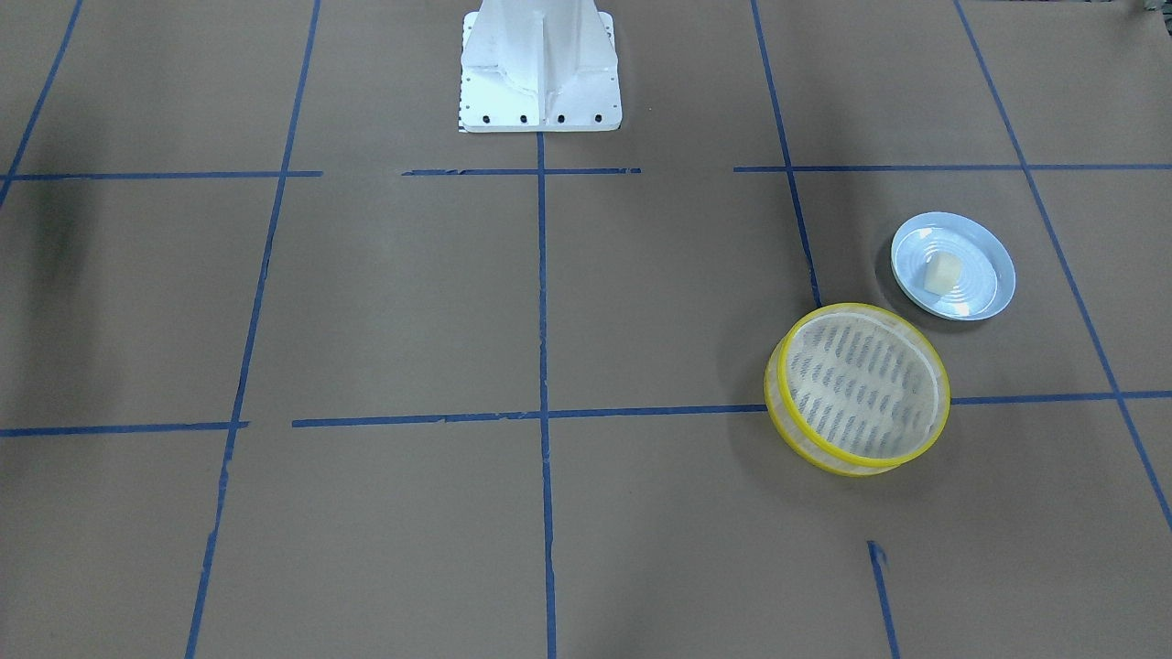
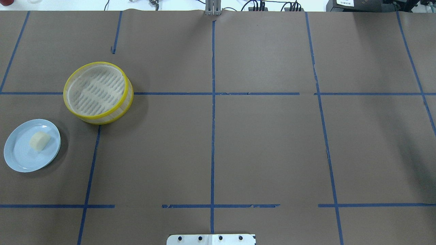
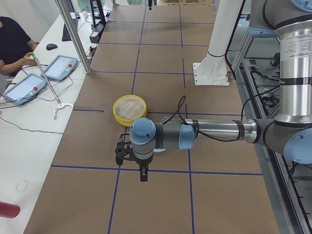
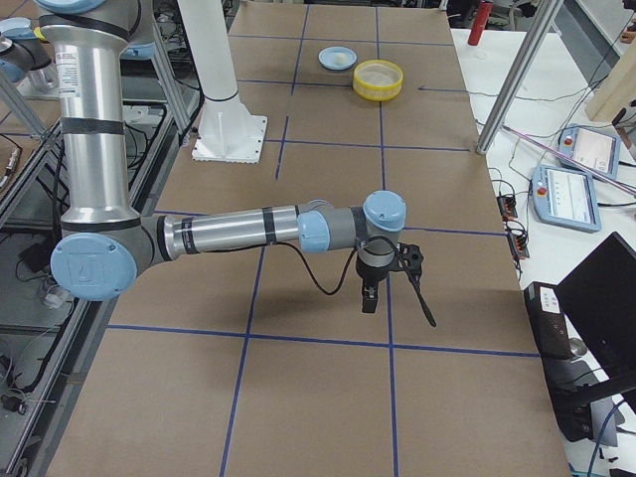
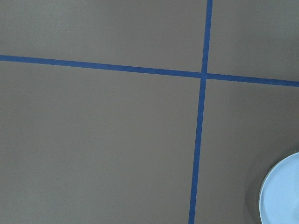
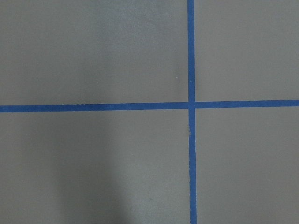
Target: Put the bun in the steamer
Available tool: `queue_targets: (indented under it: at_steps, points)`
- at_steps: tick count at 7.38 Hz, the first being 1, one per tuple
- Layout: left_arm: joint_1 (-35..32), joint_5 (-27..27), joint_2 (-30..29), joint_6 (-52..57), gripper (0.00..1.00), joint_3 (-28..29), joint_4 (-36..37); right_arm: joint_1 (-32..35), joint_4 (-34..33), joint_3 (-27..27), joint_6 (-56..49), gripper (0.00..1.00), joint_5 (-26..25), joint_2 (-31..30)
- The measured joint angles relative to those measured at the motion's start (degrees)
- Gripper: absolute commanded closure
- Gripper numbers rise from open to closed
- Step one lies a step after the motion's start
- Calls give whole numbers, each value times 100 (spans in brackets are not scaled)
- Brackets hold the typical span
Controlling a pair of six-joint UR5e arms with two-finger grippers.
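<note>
Nearest the robot, both arms are hanging out over the brown table [image 2: 259, 143], one toward each end. The left gripper [image 3: 122, 155] is hovering high over a blue tape line and the right gripper [image 4: 415, 283] is doing much the same on the opposite side. Both are showing only from the table ends, so I cannot tell whether either claw is apart or together. Neither is carrying the bun [image 2: 40, 140]. A little further out on the left side, the bun is lying on a plate [image 2: 20, 160], slightly off its middle, with nothing touching it. The left wrist camera is catching just an edge of that plate at its lower corner, so that arm is looking to me like the closer one. Beyond the plate, near it but apart, the steamer [image 2: 102, 118] is sitting upright with its slotted floor showing bare. As I am reading it, no part of the job is done. The reach down to the plate, the grasp, the lift, the short carry over the yellow rim and the release inside are all waiting to be done
</note>
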Motion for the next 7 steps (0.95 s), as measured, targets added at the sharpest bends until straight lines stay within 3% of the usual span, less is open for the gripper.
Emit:
queue_targets:
  at_steps: [7]
  points:
    - [534, 52, -635, -274, 0, -507, 42, 0, 0, 0, 0, 0, 0, 0]
